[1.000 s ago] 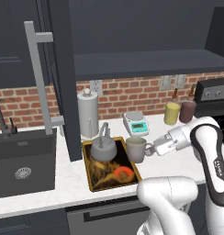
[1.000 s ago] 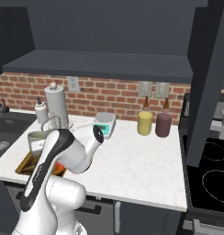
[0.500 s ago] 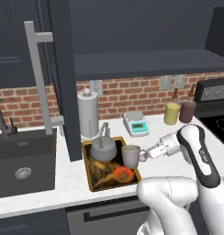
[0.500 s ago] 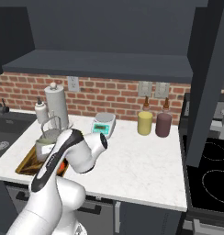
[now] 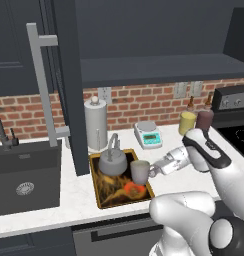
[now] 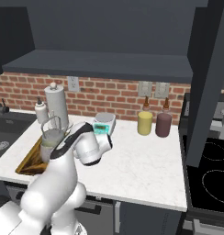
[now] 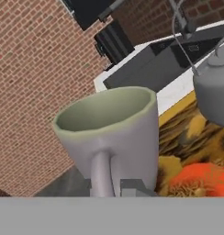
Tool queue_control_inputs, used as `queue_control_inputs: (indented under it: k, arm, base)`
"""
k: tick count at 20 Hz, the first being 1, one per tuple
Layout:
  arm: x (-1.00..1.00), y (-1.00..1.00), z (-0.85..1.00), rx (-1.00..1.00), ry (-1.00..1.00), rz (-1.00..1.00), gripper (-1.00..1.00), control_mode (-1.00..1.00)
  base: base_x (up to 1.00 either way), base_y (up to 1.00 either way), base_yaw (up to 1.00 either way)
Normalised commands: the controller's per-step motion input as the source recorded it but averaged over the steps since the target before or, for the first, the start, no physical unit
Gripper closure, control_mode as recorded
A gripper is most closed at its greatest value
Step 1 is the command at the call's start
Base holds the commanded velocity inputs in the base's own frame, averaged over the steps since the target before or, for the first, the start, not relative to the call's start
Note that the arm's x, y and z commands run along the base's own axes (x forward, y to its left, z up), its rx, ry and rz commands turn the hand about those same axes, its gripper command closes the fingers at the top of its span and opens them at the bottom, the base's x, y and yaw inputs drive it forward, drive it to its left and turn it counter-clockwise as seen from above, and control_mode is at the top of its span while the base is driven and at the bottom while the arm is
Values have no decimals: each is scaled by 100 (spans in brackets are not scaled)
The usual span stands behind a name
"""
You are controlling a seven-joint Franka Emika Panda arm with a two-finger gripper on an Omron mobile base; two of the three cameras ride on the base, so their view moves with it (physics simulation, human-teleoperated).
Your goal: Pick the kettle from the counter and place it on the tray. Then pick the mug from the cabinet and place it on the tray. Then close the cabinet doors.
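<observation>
From the left base view, the gripper (image 5: 155,170) has carried the mug (image 5: 140,171) leftward over the last second, from beside the tray (image 5: 100,197) to just above its right half. The jaws are clamped on the mug's handle. The kettle (image 5: 113,161) already sits on the tray, close beside the mug, and the cabinet door (image 5: 69,85) hangs wide open over the worktop (image 5: 74,200).

From the right base view, the arm has swung to the right; the mug (image 6: 52,138) sits in front of the kettle's handle.

In the hand view, the mug (image 7: 109,137) stands upright with the tray (image 7: 196,137) beneath and the kettle (image 7: 215,87) near it.

The mug seems ready to be lowered and let go; the cabinet doors remain to be shut.
</observation>
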Motion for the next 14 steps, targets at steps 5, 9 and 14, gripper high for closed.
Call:
queue_control_inputs:
  k: [5,9,14]
  arm:
    - [0,0,-19,0,-37,15,100,-100]
    - [0,0,-1,1,-19,11,100,-100]
    - [4,4,-4,0,-1,2,100,-100]
  base:
    - [0,0,0]
    - [0,0,0]
    - [0,0,0]
